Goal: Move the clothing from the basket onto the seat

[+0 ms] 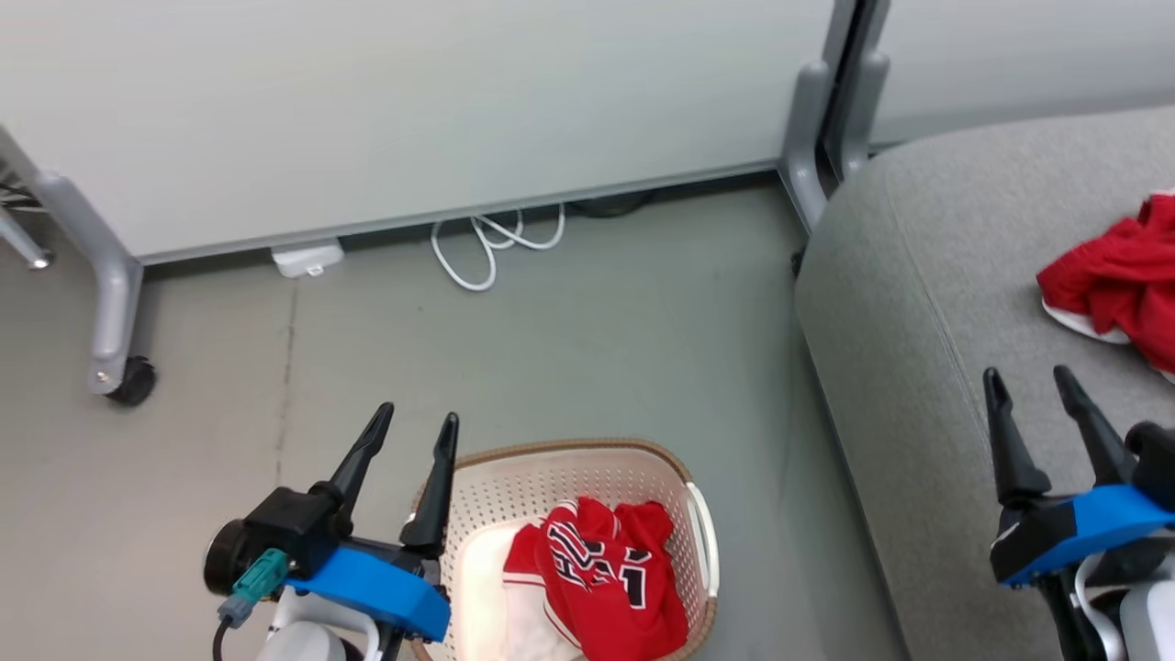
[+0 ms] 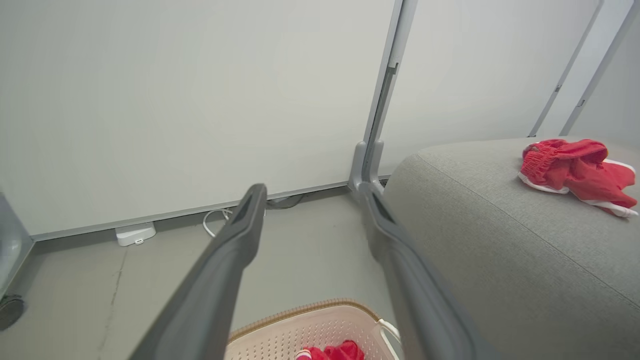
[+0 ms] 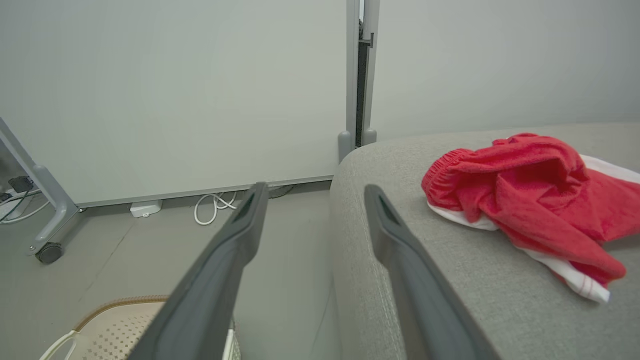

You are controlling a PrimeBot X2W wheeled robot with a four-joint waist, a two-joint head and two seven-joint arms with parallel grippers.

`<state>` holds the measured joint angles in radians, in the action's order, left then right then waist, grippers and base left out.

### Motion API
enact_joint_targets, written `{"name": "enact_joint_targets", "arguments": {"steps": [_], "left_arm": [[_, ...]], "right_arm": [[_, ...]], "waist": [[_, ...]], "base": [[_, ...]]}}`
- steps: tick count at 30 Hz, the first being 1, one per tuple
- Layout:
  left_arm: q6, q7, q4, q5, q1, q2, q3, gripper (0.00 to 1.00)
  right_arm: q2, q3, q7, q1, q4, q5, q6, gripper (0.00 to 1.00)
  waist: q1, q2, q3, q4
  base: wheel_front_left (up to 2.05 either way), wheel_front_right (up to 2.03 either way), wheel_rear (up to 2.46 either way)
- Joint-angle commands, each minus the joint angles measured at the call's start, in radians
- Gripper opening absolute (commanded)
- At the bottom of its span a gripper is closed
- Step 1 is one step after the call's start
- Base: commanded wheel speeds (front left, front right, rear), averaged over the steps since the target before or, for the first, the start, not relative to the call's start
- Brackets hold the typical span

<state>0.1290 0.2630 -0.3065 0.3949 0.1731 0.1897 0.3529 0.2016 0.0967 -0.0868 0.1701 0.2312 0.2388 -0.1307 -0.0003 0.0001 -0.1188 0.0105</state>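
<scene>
Clothing point(image 1: 606, 578) in bright red lies in two places: a jersey point(image 1: 597, 560) with black-and-white lettering sits crumpled in the cream basket point(image 1: 569, 454), just to the right of the left hand point(image 1: 418, 415), while a second red garment point(image 1: 1115, 275) with white trim rests on the grey seat point(image 1: 918, 275), ahead and to the right of the right hand point(image 1: 1027, 374). Both hands hang empty with fingers spread apart. A white cable point(image 1: 486, 243) lies coiled on the floor point(image 1: 597, 349) well ahead of the left hand.
</scene>
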Motion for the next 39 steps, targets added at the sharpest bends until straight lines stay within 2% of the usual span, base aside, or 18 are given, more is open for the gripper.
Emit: {"name": "enact_joint_targets", "arguments": {"steps": [1,11,19,39], "left_arm": [[0.002,0.003,-0.006,0.000,-0.009,0.002,-0.014,1.00],[0.002,0.003,-0.061,-0.009,-0.055,-0.021,-0.117,1.00],[0.002,0.003,-0.088,-0.013,-0.080,-0.021,-0.167,1.00],[0.002,0.003,-0.105,-0.014,-0.087,-0.027,-0.164,1.00]], "right_arm": [[-0.006,-0.004,0.008,-0.028,-0.019,0.002,0.000,1.00],[-0.081,-0.015,0.051,-0.163,-0.147,-0.028,0.000,1.00],[-0.126,-0.026,0.046,-0.198,-0.167,-0.048,0.000,1.00],[-0.146,-0.045,0.039,-0.185,-0.153,-0.059,0.000,1.00]], "waist": [[0.0003,-0.0001,0.041,0.039],[0.0003,-0.0001,0.122,0.099],[0.0003,-0.0001,0.141,0.114],[0.0003,-0.0001,0.147,0.081]], "base": [[0.00,0.00,0.00],[0.00,0.00,0.00],[0.00,0.00,0.00],[0.00,0.00,0.00]]}}
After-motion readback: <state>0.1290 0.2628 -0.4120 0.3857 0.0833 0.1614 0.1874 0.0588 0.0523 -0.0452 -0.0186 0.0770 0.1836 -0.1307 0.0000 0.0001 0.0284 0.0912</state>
